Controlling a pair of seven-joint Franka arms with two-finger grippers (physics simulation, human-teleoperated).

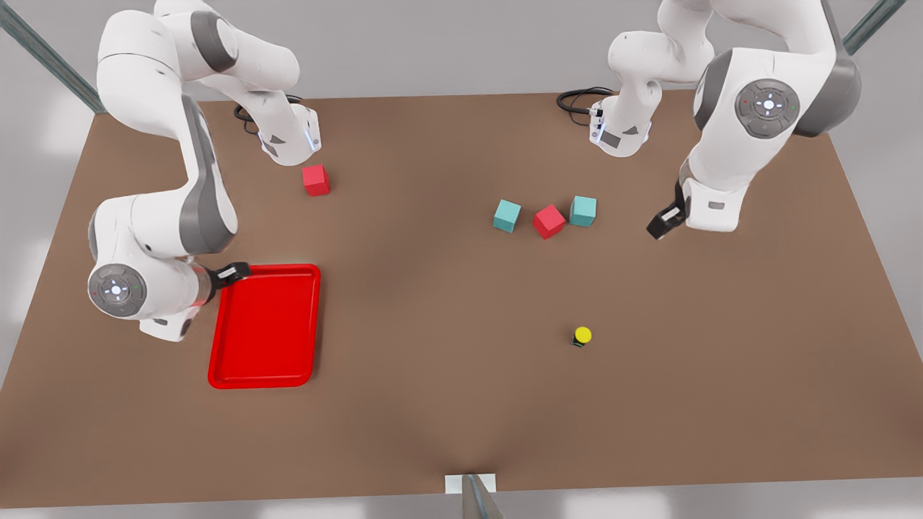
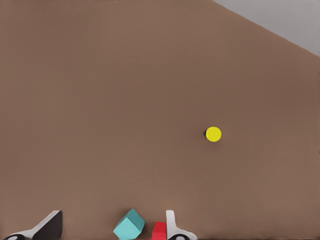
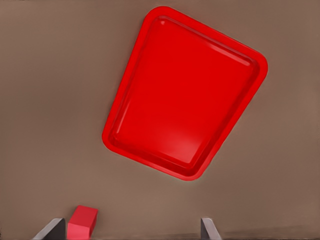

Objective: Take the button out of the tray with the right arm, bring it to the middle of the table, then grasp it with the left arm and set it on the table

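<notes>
The button point(image 1: 582, 336) stands nearest the front camera, on the bare surface point(image 1: 433, 404) toward the front view's right, yellow cap up and apart from everything else; the left wrist view also shows it point(image 2: 213, 134) alone on the brown top. The red tray point(image 1: 265, 326) lies toward the front view's left and holds nothing, as the right wrist view confirms point(image 3: 185, 92).

At the tray's far left corner hangs the right gripper point(image 1: 234, 273), raised above the rim; its jaws are spread and pinch nothing, the two fingertips point(image 3: 54, 228) set wide in its own camera. Farther back, on the front view's right, the left gripper point(image 1: 663, 223) hovers near a teal cube point(image 1: 583, 210), a red cube point(image 1: 549, 220) and a second teal cube point(image 1: 507, 215). Its jaws are also spread and empty. A lone red cube point(image 1: 316, 179) sits farthest back.

Judged from this layout, the task looks essentially finished: the button is out of the tray and resting on the surface, though somewhat right of the middle. Probably only retreating remains.
</notes>
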